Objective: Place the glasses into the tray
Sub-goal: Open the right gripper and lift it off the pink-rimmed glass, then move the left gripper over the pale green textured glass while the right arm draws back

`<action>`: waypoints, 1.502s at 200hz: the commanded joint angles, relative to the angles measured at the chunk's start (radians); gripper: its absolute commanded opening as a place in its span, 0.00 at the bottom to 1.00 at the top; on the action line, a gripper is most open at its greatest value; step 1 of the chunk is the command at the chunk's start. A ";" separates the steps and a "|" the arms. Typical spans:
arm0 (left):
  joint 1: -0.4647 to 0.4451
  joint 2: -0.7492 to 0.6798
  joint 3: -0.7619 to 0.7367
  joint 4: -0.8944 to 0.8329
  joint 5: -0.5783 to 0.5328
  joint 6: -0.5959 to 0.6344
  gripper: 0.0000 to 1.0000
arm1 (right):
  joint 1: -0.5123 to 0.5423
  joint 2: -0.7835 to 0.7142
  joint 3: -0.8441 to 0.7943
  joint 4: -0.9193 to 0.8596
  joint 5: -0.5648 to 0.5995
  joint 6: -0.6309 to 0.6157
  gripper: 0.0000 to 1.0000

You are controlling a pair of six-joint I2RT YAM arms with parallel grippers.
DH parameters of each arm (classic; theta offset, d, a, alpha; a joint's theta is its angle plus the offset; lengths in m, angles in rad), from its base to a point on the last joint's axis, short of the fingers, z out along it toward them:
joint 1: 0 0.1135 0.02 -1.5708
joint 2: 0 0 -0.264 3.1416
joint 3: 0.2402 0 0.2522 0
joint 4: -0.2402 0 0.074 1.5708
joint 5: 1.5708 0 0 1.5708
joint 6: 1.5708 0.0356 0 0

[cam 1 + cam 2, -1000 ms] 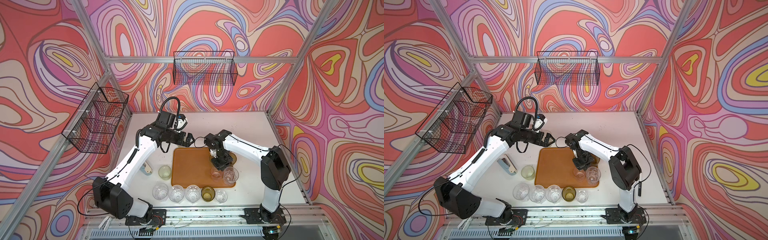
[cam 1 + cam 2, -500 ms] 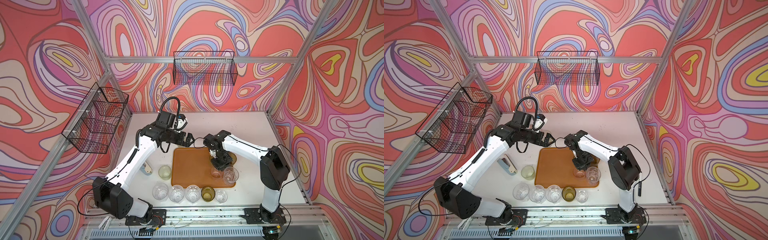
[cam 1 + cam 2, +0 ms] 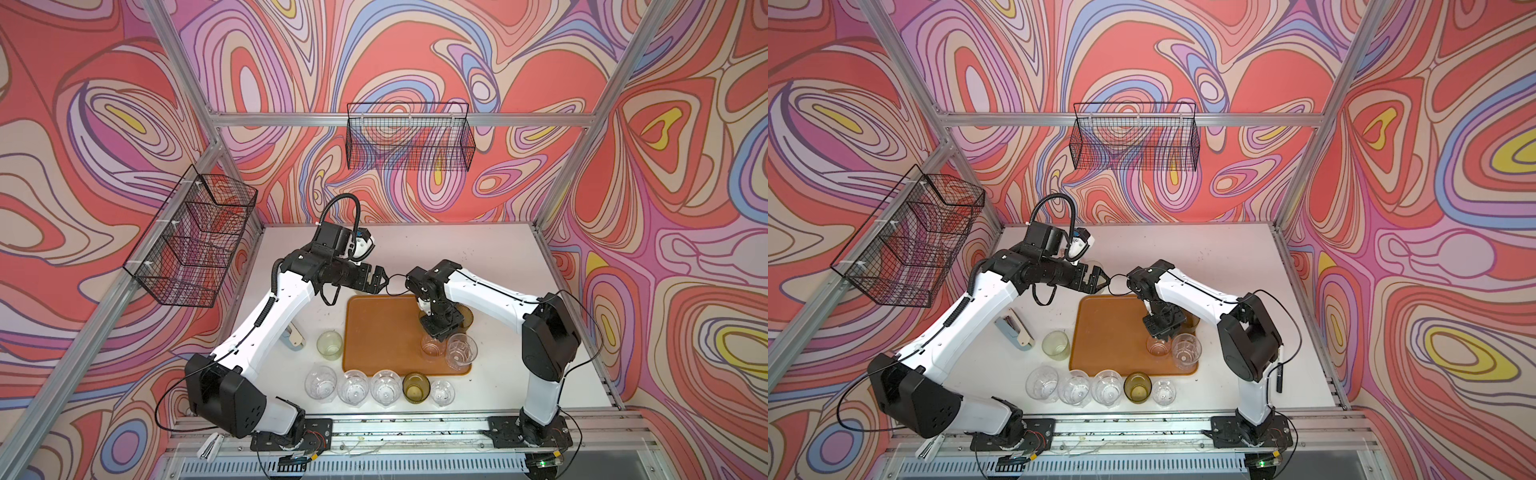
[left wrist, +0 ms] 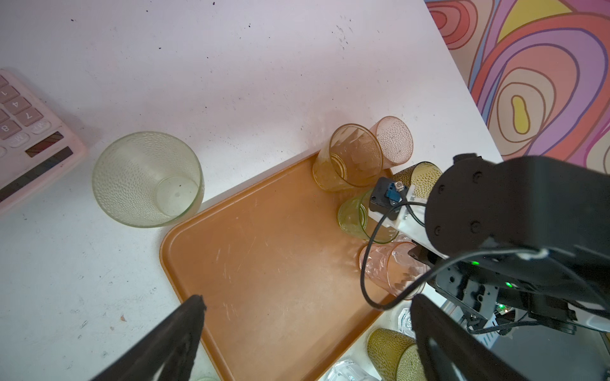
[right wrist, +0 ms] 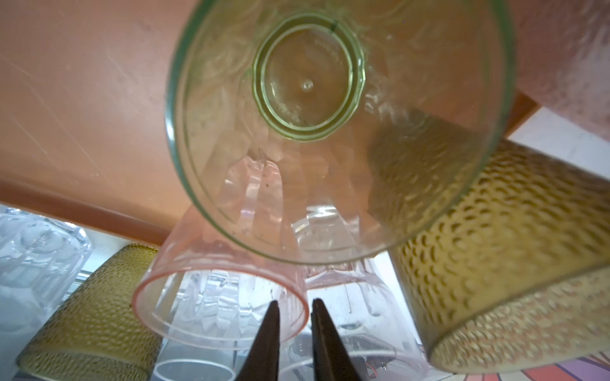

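The orange-brown tray (image 3: 374,332) (image 3: 1108,332) (image 4: 280,264) lies mid-table. A pink faceted glass (image 3: 431,348) (image 3: 1158,345) (image 5: 218,290) stands on it near its right front corner, beside a clear glass (image 3: 460,351). My right gripper (image 3: 440,328) (image 5: 295,306) points down astride the pink glass's rim, one finger inside and one outside, jaws narrowly apart. A green glass (image 5: 330,132) (image 4: 353,217) and an amber glass (image 4: 350,158) also stand on the tray. My left gripper (image 3: 384,279) (image 4: 308,298) hovers wide open and empty over the tray's far edge.
Several clear glasses (image 3: 354,387) and an olive one (image 3: 414,386) line the table's front. A frosted pale green glass (image 3: 330,345) (image 4: 145,178) stands left of the tray. A stapler-like tool (image 3: 293,338), a calculator (image 4: 26,138) and wall-mounted wire baskets (image 3: 409,141) (image 3: 191,241) are nearby.
The right jaws have parted slightly around the pink glass's rim. Both arms stay almost where they were.
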 commanded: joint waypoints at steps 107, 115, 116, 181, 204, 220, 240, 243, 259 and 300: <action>-0.004 0.124 0.161 -0.186 -0.248 -0.039 1.00 | 0.007 -0.321 -0.071 0.201 0.187 0.063 0.39; -0.003 0.138 0.178 -0.207 -0.262 -0.053 1.00 | 0.008 -0.336 -0.076 0.217 0.202 0.065 0.41; -0.003 0.140 0.179 -0.209 -0.265 -0.055 1.00 | 0.008 -0.338 -0.077 0.221 0.203 0.065 0.41; 0.017 0.242 0.280 -0.278 -0.394 -0.163 0.85 | 0.008 -0.477 -0.138 0.330 0.199 0.059 0.47; 0.060 0.317 0.322 -0.301 -0.343 -0.182 0.78 | 0.007 -0.508 -0.165 0.334 0.189 0.051 0.47; 0.085 0.375 0.360 -0.326 -0.314 -0.185 0.72 | 0.007 -0.534 -0.185 0.341 0.184 0.048 0.47; 0.109 0.436 0.404 -0.368 -0.335 -0.177 0.64 | 0.008 -0.566 -0.185 0.326 0.199 0.040 0.50; 0.113 0.444 0.411 -0.377 -0.346 -0.177 0.64 | 0.007 -0.570 -0.185 0.324 0.202 0.040 0.50; 0.136 0.466 0.422 -0.377 -0.371 -0.176 0.62 | 0.008 -0.585 -0.185 0.315 0.210 0.037 0.50; 0.180 0.506 0.433 -0.347 -0.361 -0.173 0.56 | 0.008 -0.558 -0.185 0.310 0.214 0.049 0.51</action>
